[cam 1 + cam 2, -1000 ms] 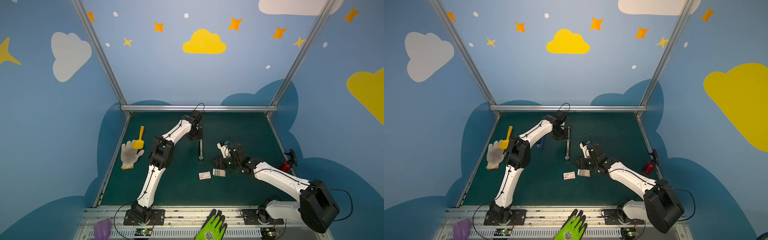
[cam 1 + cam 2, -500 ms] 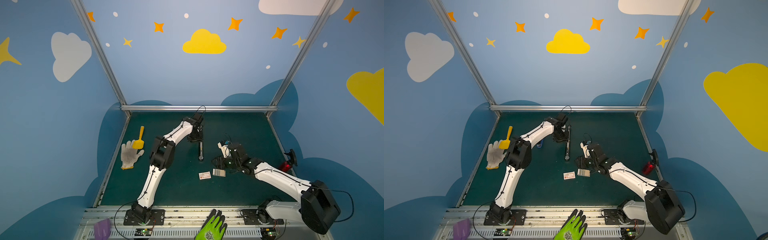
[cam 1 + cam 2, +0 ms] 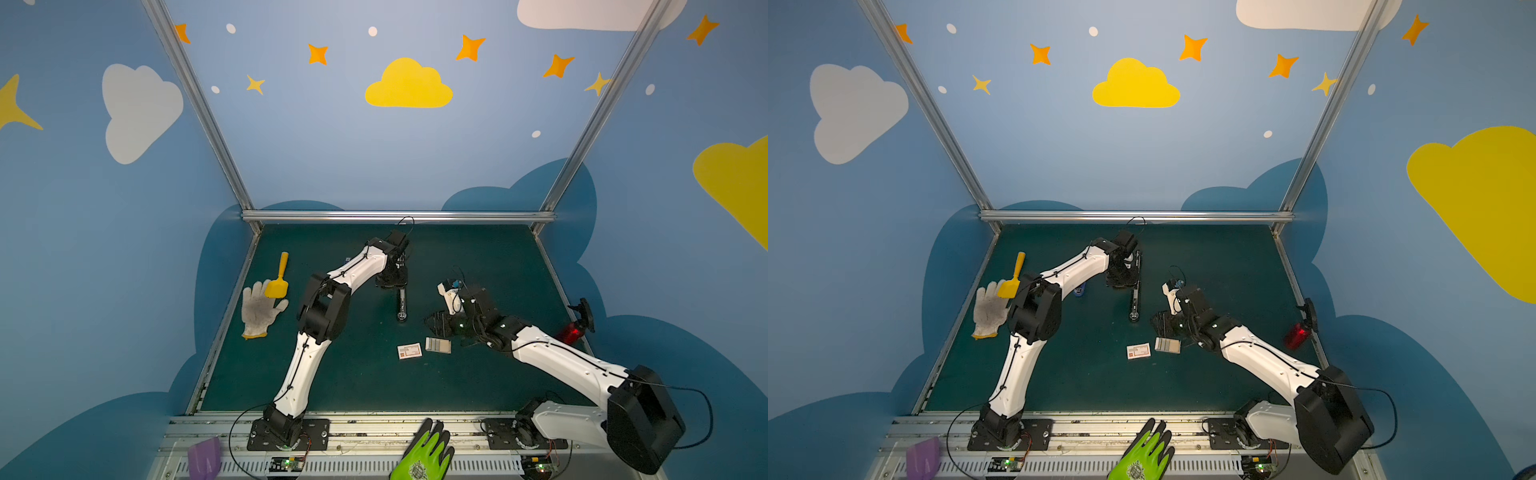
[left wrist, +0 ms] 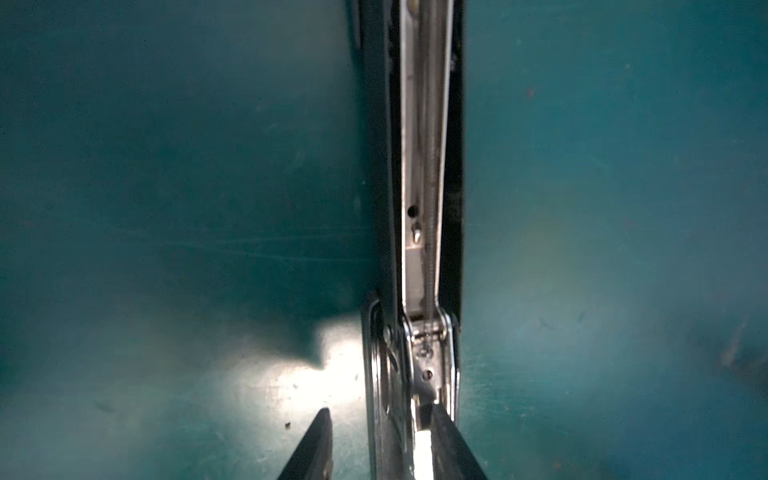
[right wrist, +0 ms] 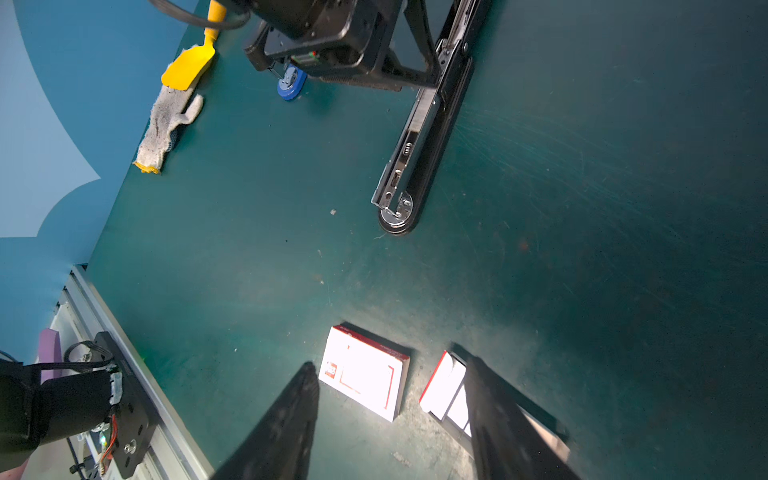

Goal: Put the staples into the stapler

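Stapler (image 3: 402,303) rear hidden, staples (image 5: 451,399) partly covered

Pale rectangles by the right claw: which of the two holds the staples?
The staple tray, on the right arm's side of the pair: grey strips lie rowed in it. The white box beside it shows a red mark instead.

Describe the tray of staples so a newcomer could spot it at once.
On the green table, by the right gripper, two small pale rectangles lie side by side. The staples tray is the right-hand one in both top views, lined with grey strips; the white box bears a red mark.
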Available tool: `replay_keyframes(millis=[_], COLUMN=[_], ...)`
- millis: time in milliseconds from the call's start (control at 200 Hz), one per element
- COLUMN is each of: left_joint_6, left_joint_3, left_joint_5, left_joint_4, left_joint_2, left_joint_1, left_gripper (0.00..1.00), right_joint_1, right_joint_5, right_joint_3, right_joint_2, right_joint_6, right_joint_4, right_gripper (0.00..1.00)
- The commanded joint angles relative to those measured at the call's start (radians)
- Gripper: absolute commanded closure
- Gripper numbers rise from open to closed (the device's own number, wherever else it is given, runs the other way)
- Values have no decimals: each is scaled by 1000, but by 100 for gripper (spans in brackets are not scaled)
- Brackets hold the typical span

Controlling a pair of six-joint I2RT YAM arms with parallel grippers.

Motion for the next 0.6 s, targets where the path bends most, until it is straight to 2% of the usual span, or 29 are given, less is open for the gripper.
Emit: replay_keyframes(millis=[0,591], left_joint_6=[9,-24], left_joint_3=[-60,-389], left_joint_5=[-45,-30], left_joint_4=[-46,47], left_joint_2=[-31,-242], left_joint_1=[-9,-76], left_gripper=[62,63], right_joint_1=[0,-9], right_joint_5=[17,43], right_joint_3=[-11,-28], right_joint_2=[-22,-58], right_joint_6=[0,8], right_joint_4=[-19,-36], right_gripper=[43,43])
